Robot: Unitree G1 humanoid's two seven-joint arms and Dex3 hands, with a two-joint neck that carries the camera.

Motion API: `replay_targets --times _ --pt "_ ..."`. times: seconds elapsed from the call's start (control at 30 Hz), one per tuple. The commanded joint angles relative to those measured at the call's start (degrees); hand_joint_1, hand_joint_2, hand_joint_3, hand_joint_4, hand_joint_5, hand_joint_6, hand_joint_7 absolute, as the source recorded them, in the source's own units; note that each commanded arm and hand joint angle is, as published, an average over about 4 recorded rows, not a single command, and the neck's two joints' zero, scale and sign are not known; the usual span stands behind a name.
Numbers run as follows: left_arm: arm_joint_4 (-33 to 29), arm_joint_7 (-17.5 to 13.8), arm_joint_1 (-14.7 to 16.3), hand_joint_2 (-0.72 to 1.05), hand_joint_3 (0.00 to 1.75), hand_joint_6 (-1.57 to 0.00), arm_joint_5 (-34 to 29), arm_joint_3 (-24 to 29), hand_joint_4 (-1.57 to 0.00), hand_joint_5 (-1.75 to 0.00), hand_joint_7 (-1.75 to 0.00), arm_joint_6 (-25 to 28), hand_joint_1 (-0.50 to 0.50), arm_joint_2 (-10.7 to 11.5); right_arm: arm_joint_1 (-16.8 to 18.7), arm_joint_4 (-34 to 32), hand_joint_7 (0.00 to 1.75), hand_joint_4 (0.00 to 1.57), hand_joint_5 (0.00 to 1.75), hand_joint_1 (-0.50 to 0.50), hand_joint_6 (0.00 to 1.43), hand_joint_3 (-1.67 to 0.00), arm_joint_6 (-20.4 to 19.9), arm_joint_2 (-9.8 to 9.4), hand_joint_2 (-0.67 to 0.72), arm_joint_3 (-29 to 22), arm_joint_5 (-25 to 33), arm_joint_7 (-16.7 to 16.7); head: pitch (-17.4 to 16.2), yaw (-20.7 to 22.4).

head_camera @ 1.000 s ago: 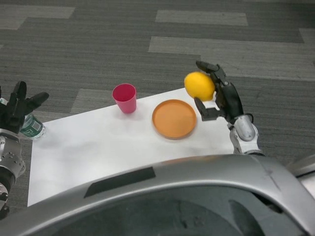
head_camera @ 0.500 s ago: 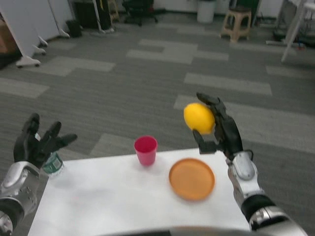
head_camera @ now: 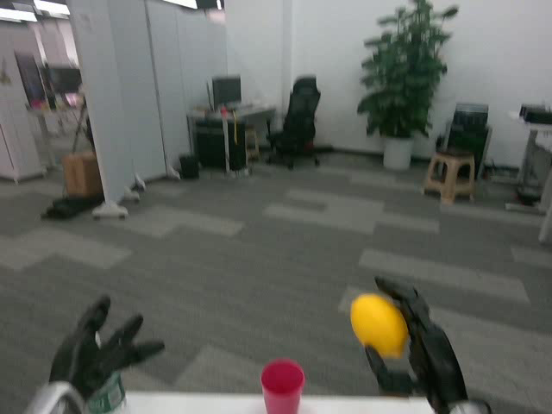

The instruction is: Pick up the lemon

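Lemon: round yellow lemon (head_camera: pixel 379 324) held aloft, lower right of frame.
Right robot hand (head_camera: pixel 420 352): gripping the lemon.
Left robot hand (head_camera: pixel 97 352): empty, fingers spread, lower left.
Cup: pink plastic cup (head_camera: pixel 282 387) seen at bottom centre.

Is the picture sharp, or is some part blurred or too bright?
Head view: soft, slightly blurred overall; lemon and right robot hand have smeared edges; the far white wall looks washed out; left robot hand and red cup remain recognisable.
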Motion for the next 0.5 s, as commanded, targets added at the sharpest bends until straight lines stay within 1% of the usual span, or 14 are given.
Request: replay_targets --times 0.03,0.1,0.2,0.5 --pt "-0.2 0.1 0.2 0.96 0.09 0.0 0.3 -0.2 0.0 0.0 0.0 0.2 0.5 0.4 -1.1 0.1 0.63 0.03 1.26 -0.04 0.06 -1.19 -0.1 0.04 -0.6 -0.2 0.4 -0.5 2.6 0.2" --pt "-0.2 0.1 0.2 0.96 0.09 0.0 0.3 -0.2 0.0 0.0 0.0 0.2 0.5 0.3 -1.1 0.1 0.63 0.03 1.26 -0.04 0.06 -1.19 -0.2 0.04 -0.6 -0.2 0.4 -0.5 3.5 0.3" --pt "-0.1 0.1 0.3 0.96 0.09 0.0 0.3 -0.2 0.0 0.0 0.0 0.2 0.5 0.2 -1.1 0.1 0.63 0.03 1.26 -0.04 0.06 -1.19 -0.2 0.02 -0.6 -0.2 0.4 -0.5 3.9 0.5" --pt "-0.1 0.1 0.5 0.96 0.09 0.0 0.3 -0.1 0.0 0.0 0.0 0.2 0.5 0.1 -1.1 0.1 0.63 0.03 1.26 -0.04 0.09 -1.19 -0.1 0.04 -0.6 -0.3 0.4 -0.7 3.4 0.6"
